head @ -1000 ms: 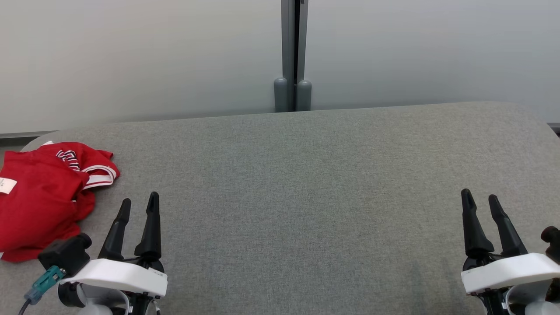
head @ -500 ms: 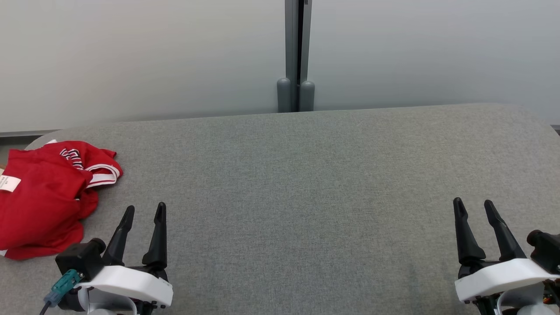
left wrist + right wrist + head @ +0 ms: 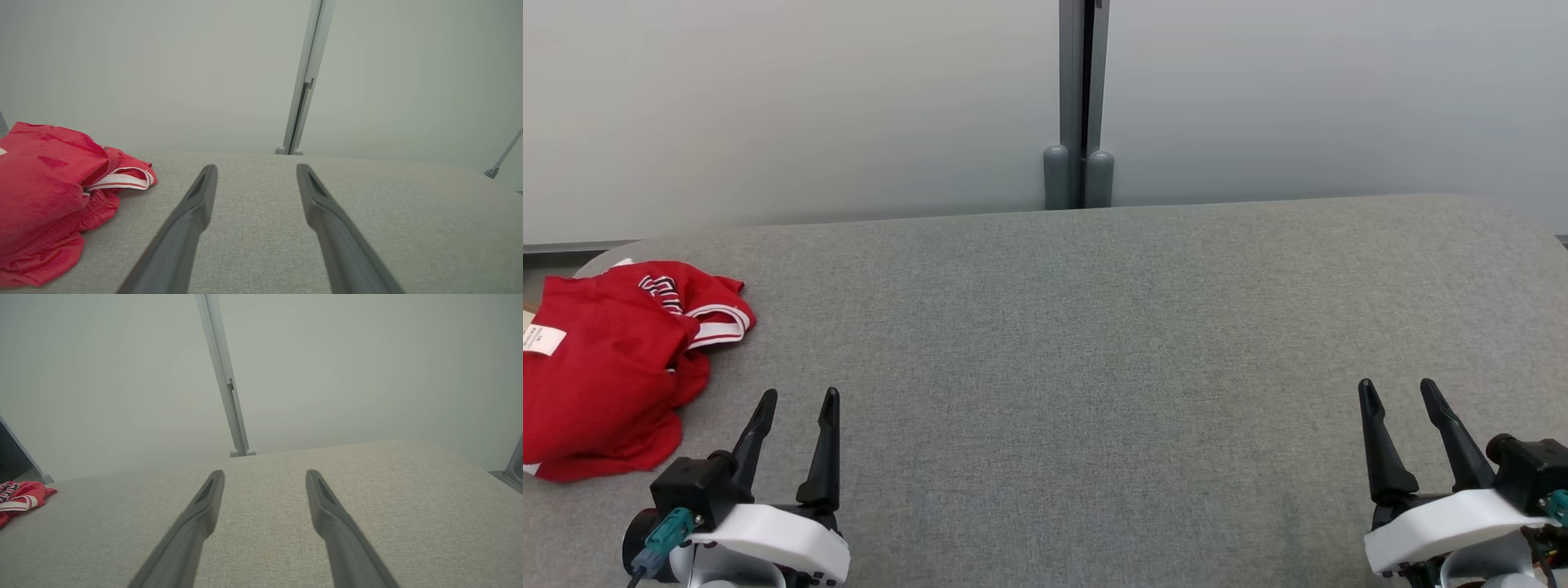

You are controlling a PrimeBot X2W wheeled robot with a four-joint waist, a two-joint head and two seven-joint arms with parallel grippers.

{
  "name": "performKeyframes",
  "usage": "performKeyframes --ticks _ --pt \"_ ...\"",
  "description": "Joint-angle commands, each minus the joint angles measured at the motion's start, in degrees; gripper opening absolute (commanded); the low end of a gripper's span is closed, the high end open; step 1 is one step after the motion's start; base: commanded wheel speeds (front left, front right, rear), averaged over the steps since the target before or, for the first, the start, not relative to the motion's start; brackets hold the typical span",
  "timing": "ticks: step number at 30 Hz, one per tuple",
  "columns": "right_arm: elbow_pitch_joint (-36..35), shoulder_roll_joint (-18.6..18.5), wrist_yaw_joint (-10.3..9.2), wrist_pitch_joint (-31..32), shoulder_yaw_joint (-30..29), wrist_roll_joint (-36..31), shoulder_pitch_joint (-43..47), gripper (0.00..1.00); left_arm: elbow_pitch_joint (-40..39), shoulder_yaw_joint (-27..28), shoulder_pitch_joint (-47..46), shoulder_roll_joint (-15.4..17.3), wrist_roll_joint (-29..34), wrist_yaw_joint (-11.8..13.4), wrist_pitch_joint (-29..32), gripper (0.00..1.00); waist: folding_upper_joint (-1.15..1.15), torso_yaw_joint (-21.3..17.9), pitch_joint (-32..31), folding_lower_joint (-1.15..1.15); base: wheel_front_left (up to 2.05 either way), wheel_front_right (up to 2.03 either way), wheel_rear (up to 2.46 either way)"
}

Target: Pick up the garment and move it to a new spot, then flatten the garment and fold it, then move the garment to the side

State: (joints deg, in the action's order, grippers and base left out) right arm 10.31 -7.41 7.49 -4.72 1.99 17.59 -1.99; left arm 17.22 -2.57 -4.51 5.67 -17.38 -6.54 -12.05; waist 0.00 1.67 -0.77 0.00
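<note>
On the garment (image 3: 605,384), white label (image 3: 539,339), illegible.

Red garment (image 3: 600,371) with white-striped trim on grey fabric table (image 3: 1094,343)

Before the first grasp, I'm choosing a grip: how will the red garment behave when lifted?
Likely floppy: the red garment lies crumpled in soft folds, so it should sag from one pinch. Probably light: thin-looking cloth. Pushed, it may bunch on the textured grey surface.

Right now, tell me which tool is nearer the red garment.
The left tool: it hangs beside the crumpled red garment at the table's left end, while the right tool sits far across.
</note>
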Motion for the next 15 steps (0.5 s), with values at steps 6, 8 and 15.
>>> performKeyframes --ticks 6,8,15 --pt "-0.58 -0.12 0.0 -0.64 -0.19 -3.57 0.61 1.0 0.27 0.47 -0.3 0.05 3.66 0.09 -1.13 1.0 0.0 0.11 0.08 0.0 0.0 0.0 0.0" --pt "-0.7 -0.08 0.0 -0.62 -0.14 -4.35 0.71 1.0 0.28 0.57 -0.35 -0.03 4.38 0.06 -1.31 1.0 0.0 0.15 0.15 0.0 0.0 0.0 0.0" --pt "-1.02 0.12 0.0 -0.65 -0.2 -6.76 0.99 1.0 0.83 1.14 -0.6 -0.49 6.28 -0.15 -2.1 1.0 0.0 0.39 0.39 0.0 0.0 0.0 0.0"
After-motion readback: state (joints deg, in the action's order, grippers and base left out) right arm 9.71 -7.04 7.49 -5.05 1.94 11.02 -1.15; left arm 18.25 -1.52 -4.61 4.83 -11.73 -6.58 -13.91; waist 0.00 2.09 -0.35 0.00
